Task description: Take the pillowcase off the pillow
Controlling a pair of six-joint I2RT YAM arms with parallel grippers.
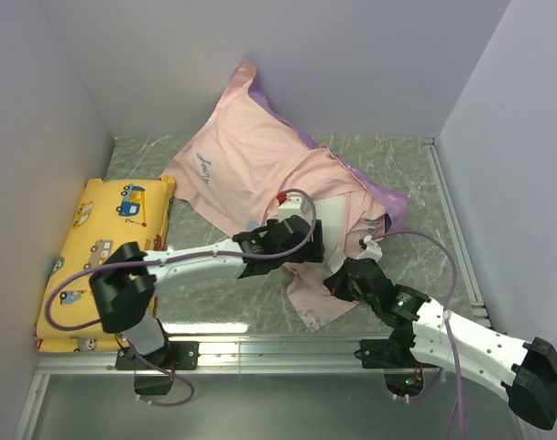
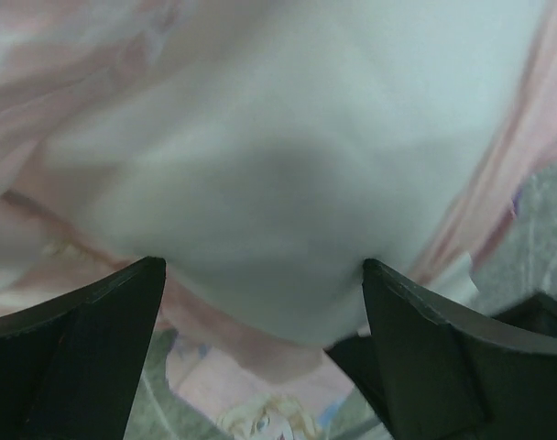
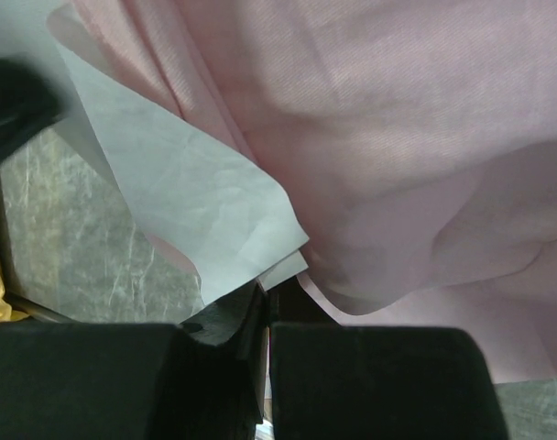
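Spread wide on the left gripper [image 2: 265, 266], clamping nothing. Between the two dark fingers [image 2: 86, 353] and just ahead of their tips, a rounded bulge of the white pillow [image 2: 278, 183]. Pale pink pillowcase [image 2: 512, 165] bunched to either side of that bulge. Below the fingertips, a scrap of its cartoon print; beyond the right-hand finger, grey marbled table [image 2: 544, 229].

Pressed together on the right gripper [image 3: 265, 316], only a slit left, pinching a flat white corner of the pillow that runs up and left from the tips. Pink pillowcase draped ahead and to the right of these fingers, hem touching the tips; cannot tell whether caught in the pinch too.

From above, both grippers near each other, bare white pillow showing between and just beyond them. Pillowcase reverse side up, stretching away from both sets of fingers toward the back wall [image 1: 288, 55], over the rest of the pillow. Yellow vehicle-print pillow [image 1: 104, 257] well off to the left of the left fingers.
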